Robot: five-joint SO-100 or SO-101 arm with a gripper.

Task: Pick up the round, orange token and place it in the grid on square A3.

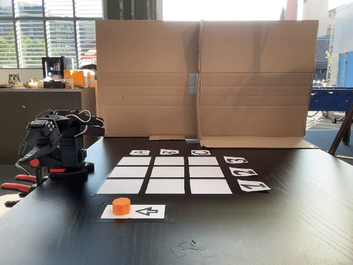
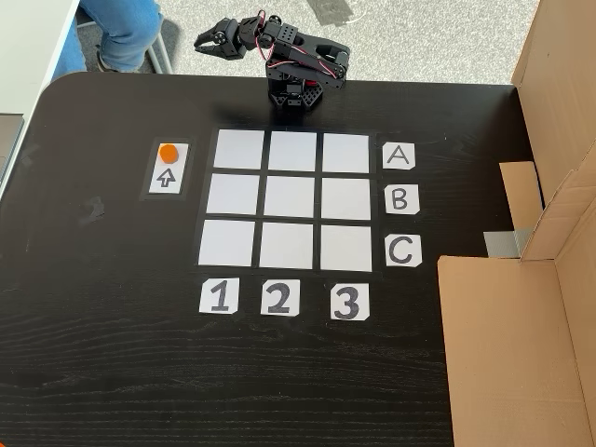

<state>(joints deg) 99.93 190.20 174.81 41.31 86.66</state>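
Note:
The orange token (image 1: pixel 121 206) (image 2: pixel 168 153) stands on the end of a white arrow card (image 1: pixel 144 211) (image 2: pixel 167 177) beside the grid (image 1: pixel 165 175) (image 2: pixel 284 200). Square A3 (image 1: pixel 134 161) (image 2: pixel 346 151) is a bare white cell in the row by label A (image 2: pixel 399 156) and the column above label 3 (image 2: pixel 349 301). The black arm (image 1: pixel 58 144) (image 2: pixel 296 70) sits folded at the table edge. Its gripper (image 2: pixel 198 43) reaches out past the table, away from the token, with its tips together and nothing in it.
A tall cardboard screen (image 1: pixel 201 77) (image 2: pixel 521 345) walls off one side of the black table (image 1: pixel 287 221). Red-handled clamps (image 1: pixel 16 185) fix the arm's base. A person's legs in jeans (image 2: pixel 121 33) are beside the table near the arm. Small clear scraps (image 1: pixel 190 247) lie near the front edge.

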